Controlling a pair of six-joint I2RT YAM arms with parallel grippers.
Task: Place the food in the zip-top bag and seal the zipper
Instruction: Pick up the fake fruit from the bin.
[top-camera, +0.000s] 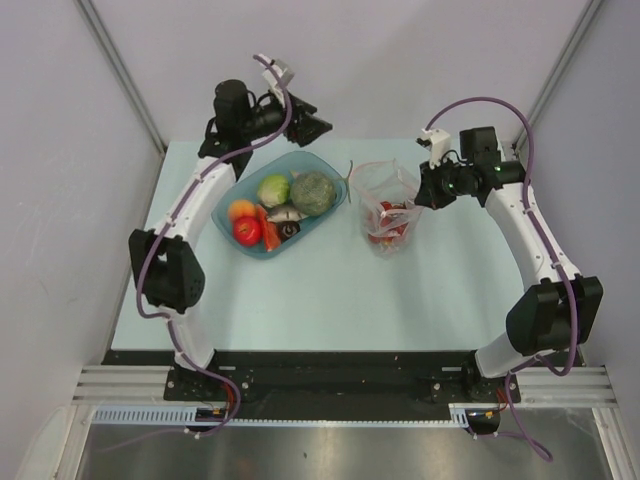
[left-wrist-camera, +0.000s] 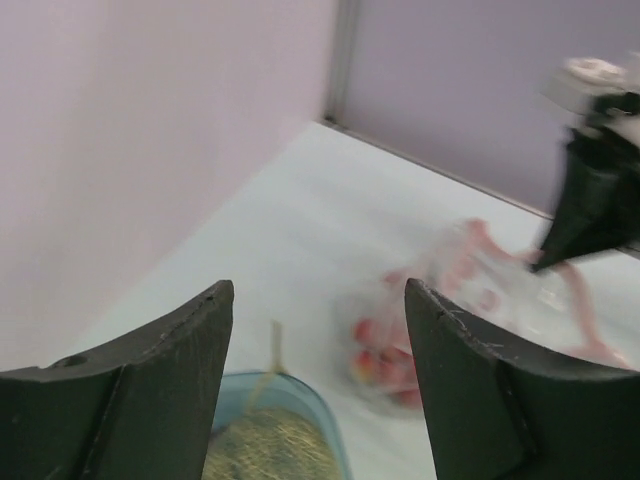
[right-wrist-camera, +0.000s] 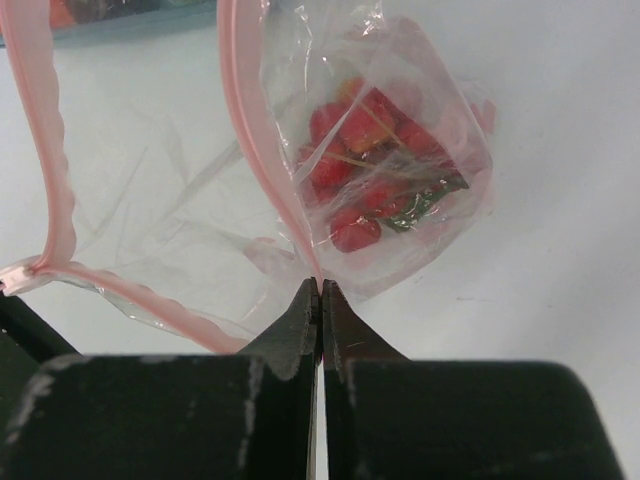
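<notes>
The zip-top bag (top-camera: 385, 190) stands on the table right of centre, mouth open, with small red pieces of food (top-camera: 388, 222) in its bottom. My right gripper (right-wrist-camera: 320, 287) is shut on the bag's pink zipper (right-wrist-camera: 258, 150) strip at the mouth edge. The red pieces (right-wrist-camera: 365, 150) lie just beyond its tips. More food sits in the blue tray (top-camera: 252, 252): a dark green squash (top-camera: 313, 192), light green apple (top-camera: 273, 189), orange (top-camera: 241, 210), tomato (top-camera: 246, 231) and grey fish (top-camera: 285, 213). My left gripper (left-wrist-camera: 318, 292) hangs open and holds nothing, above the tray's far end, over the squash (left-wrist-camera: 265, 445).
The tray's rim (left-wrist-camera: 325, 425) shows low between my left fingers. Pale walls stand close behind the table, with a metal corner post (left-wrist-camera: 345, 60) at the back. The right arm's wrist (left-wrist-camera: 590, 200) reaches in over the bag (left-wrist-camera: 470, 280).
</notes>
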